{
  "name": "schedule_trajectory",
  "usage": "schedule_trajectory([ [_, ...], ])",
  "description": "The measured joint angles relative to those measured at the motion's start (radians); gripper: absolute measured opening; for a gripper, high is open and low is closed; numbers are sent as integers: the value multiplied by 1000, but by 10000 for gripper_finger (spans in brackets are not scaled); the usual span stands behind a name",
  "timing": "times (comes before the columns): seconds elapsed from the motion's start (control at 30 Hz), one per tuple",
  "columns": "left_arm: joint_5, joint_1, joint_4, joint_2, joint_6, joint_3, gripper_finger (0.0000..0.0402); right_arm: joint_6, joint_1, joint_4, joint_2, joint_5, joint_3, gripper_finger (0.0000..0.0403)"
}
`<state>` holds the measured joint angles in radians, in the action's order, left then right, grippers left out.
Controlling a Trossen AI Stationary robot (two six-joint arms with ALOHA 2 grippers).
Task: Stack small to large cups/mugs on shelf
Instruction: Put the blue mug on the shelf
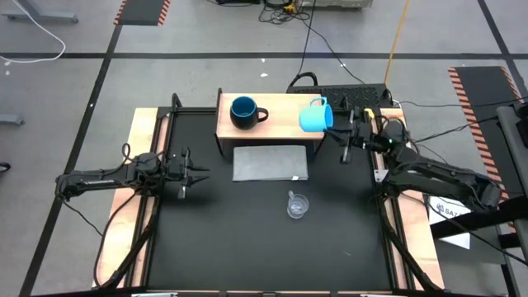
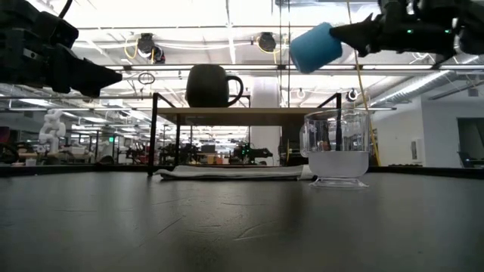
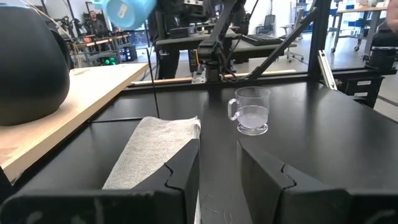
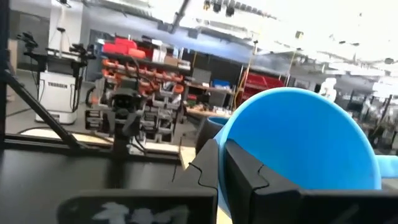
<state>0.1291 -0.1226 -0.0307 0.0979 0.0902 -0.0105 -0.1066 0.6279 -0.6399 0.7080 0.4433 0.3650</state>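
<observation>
Black table, centre of frame: clear cup and grey mat lying on it; wooden-topped shelf at upper centre bearing navy mug

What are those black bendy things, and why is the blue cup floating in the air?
Those are two robot arms at a black table. One camera looks down from above, one sits at table height, and one rides on each wrist. The cup isn't floating: the right gripper holds the light-blue mug up over the end of the wooden shelf. The dark navy mug stands on that shelf. A grey mat and the small clear cup lie on the table. The left gripper waits, open and empty.
</observation>
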Motion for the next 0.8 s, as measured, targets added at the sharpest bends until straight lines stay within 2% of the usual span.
schedule_trajectory([
  [0.13,0,0,0,0,1,0,108,43,96,23,75,79,80,0],
  [0.23,-1,0,0,0,6,0,108,59,149,119,146,158,165,0],
  [0.6,-10,0,2,0,10,0,108,7,202,397,366,221,511,0],
  [0.8,-10,0,2,0,10,0,108,-40,240,586,472,216,688,0],
])
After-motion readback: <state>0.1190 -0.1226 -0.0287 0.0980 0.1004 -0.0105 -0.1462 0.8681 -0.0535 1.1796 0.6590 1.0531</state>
